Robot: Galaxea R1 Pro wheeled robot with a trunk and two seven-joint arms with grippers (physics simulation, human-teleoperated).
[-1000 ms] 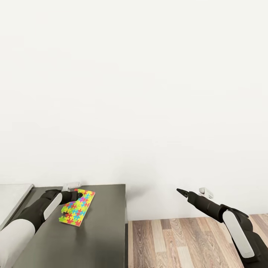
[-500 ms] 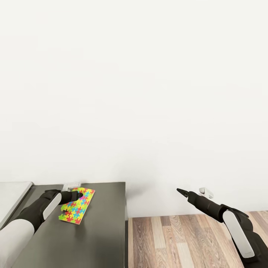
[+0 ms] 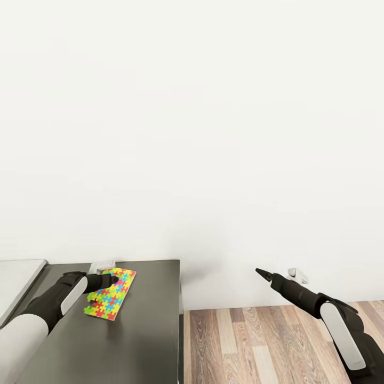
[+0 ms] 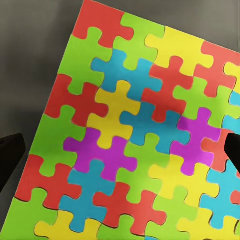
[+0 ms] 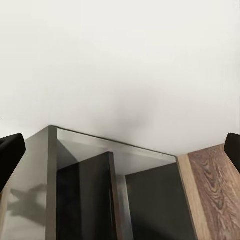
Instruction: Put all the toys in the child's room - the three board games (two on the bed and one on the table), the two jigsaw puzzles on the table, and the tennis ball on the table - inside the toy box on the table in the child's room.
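Note:
One jigsaw puzzle, a thin rectangle of bright interlocking pieces, lies on a low dark-grey desk at the lower left of the head view. My left gripper hovers over the puzzle's far edge. In the left wrist view the puzzle is very close, and the left gripper stands open, its black fingertips far apart with nothing pinched. My right gripper hangs in free air over the floor, open and empty. A corner of the pale table shows at the far left.
A bare white wall stands close behind the dark desk. Wood-plank floor lies to the desk's right, under my right arm. The right wrist view looks down at the dark desk's end and open side shelves.
The whole head picture has shifted slightly, so the camera moved. My left gripper stays open over the puzzle. My right gripper has drifted a little to the right.

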